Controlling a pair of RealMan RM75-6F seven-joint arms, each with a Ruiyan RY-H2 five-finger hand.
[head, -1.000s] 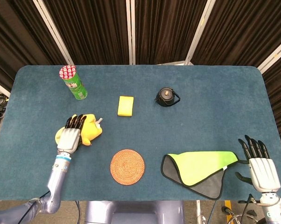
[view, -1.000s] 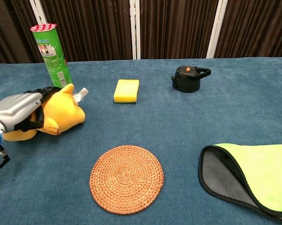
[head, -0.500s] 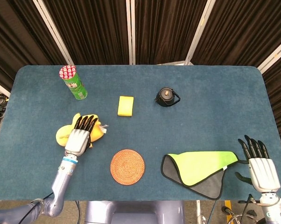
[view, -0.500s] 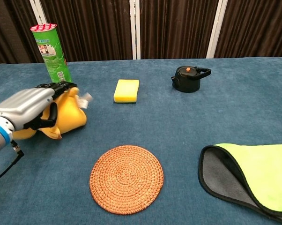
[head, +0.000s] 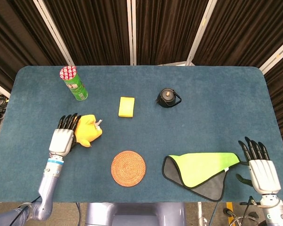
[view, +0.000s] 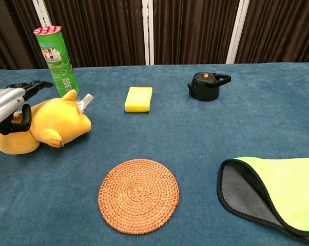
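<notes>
A yellow plush toy (head: 88, 130) (view: 47, 126) lies on its side on the blue table, left of centre. My left hand (head: 63, 137) (view: 7, 104) hovers over its left part with its fingers stretched out side by side, holding nothing; its thumb hangs close by the toy's left end. My right hand (head: 260, 165) hovers at the table's front right corner, fingers spread and empty, just right of a green and grey cloth (head: 200, 169) (view: 278, 195). The chest view does not show the right hand.
A green snack can (head: 74, 84) (view: 56, 56) stands behind the toy. A yellow sponge (head: 126, 106) (view: 138, 99) and a small black teapot (head: 168, 98) (view: 206, 85) sit mid-table. A round woven coaster (head: 128, 168) (view: 138, 196) lies near the front edge.
My left hand has moved left over the plush toy. The toy now lies partly uncovered, shifted slightly back to the left. The right hand has barely moved.
</notes>
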